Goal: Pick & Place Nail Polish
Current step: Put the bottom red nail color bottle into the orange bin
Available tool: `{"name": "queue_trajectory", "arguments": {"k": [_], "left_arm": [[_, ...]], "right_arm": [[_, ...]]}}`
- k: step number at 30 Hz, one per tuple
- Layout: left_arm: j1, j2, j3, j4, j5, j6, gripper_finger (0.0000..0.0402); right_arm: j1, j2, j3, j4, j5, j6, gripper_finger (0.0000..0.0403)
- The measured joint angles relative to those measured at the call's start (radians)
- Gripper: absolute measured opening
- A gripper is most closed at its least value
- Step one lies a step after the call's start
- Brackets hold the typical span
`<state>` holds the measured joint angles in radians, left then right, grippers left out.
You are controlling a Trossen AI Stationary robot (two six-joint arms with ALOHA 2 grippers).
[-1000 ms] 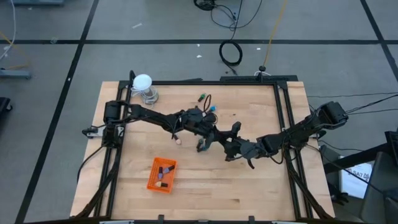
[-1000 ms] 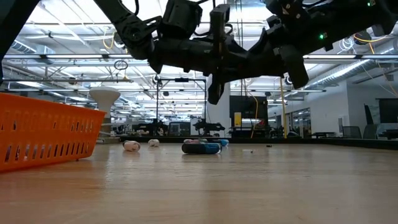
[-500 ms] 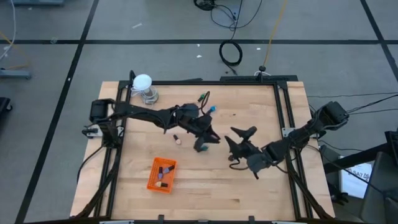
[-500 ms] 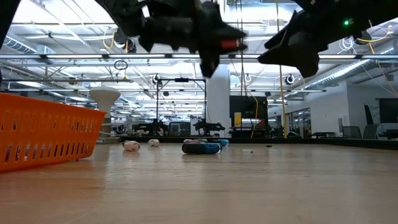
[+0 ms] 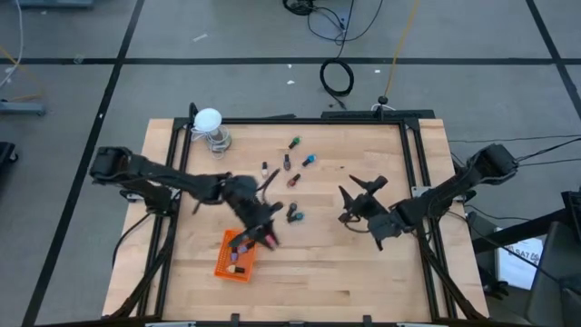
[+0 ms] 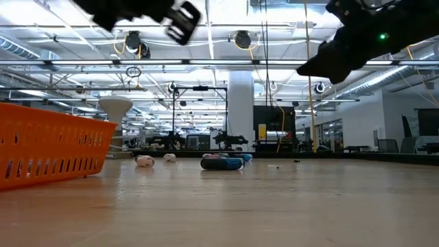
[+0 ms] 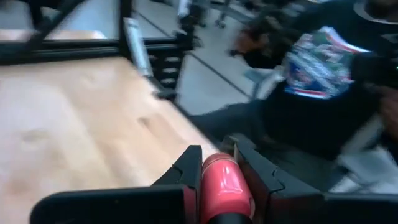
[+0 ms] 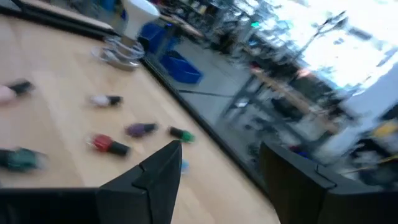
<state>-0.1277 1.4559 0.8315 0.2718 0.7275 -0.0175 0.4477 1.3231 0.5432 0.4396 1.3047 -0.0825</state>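
Left gripper over orange tray, I see bare table beyond. Loose bottles clutter table center; right gripper flanks them.

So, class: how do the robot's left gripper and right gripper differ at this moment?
The left gripper is shut on a red nail polish bottle; the right gripper is open and empty. The left hangs by the orange tray, the right over bare table. Both are raised.
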Motion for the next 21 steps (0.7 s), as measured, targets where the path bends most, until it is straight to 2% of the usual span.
{"name": "queue_trajectory", "arguments": {"k": [8, 14, 19, 21], "left_arm": [[-0.170, -0.127, -0.264, 0.216, -0.037, -0.108, 0.0054], [-0.268, -0.141, -0.414, 0.450, -0.211, -0.269, 0.0054], [-0.307, -0.141, -0.483, 0.489, -0.336, -0.401, 0.0054], [-0.311, -0.141, -0.496, 0.439, -0.389, -0.479, 0.0054]], "right_arm": [[-0.094, -0.072, -0.068, 0.008, -0.218, 0.121, 0.0203], [-0.153, -0.076, -0.077, 0.008, -0.317, 0.152, 0.0203], [-0.190, -0.076, -0.077, 0.064, -0.359, 0.147, 0.0203], [-0.200, -0.076, -0.077, 0.069, -0.383, 0.148, 0.0203]]}}
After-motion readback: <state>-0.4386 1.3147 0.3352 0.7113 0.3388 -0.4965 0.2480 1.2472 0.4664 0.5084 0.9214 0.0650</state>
